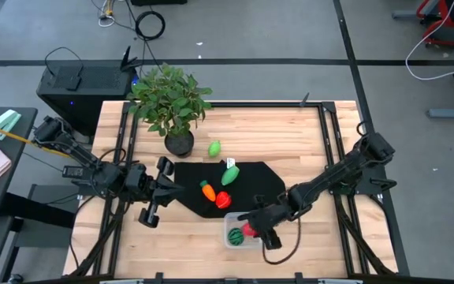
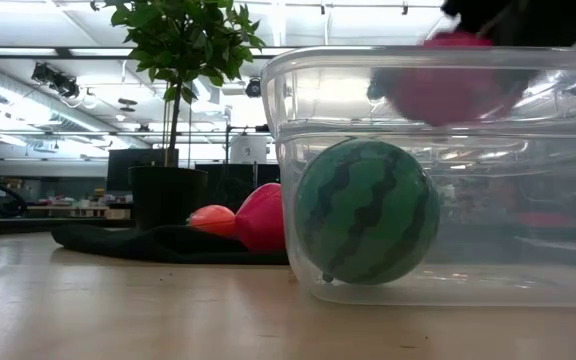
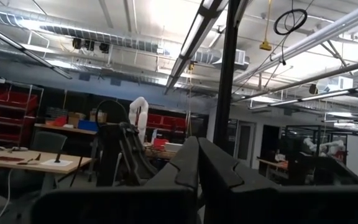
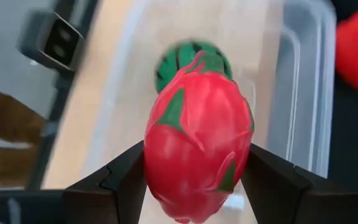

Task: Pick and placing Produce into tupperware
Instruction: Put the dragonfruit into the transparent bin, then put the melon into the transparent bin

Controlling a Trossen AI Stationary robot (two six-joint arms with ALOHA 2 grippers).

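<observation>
Pink-red toy fruit with green scales, dragon-fruit type (image 4: 197, 134): grasped between the right jaws (image 4: 197, 180), one dark finger pressed to each flank. Its long axis runs straight out from the wrist, green-tipped end leading. It hangs directly over the open tupperware (image 1: 241, 234), so the release path is straight down; no sideways travel looks necessary.

Tupperware, clear plastic, rounded corners: stands on the wooden surface (image 1: 306, 142) just off the near edge of the black mat (image 1: 270, 177). Contents: one striped green watermelon ball (image 2: 366, 212), resting on the tub floor toward the left wall as the high view shows it. Judged risk: the held fruit may land on the ball and roll; free floor remains beside it.

Produce still out on the mat:
- orange carrot-like piece (image 1: 207, 189)
- red piece (image 1: 223, 199), beside the carrot
- light green piece (image 1: 228, 175)

One more light green piece (image 1: 214, 147) lies off the mat on bare wood, near the potted plant (image 1: 172, 102).

Left jaws (image 1: 164, 193): clenched on nothing, parked at the mat's left edge, wrist aimed level into the room. Right arm is the nearer to the tub; left arm the nearer to the carrot.

Room: open workshop, ceiling ducts, shelving, benches.
</observation>
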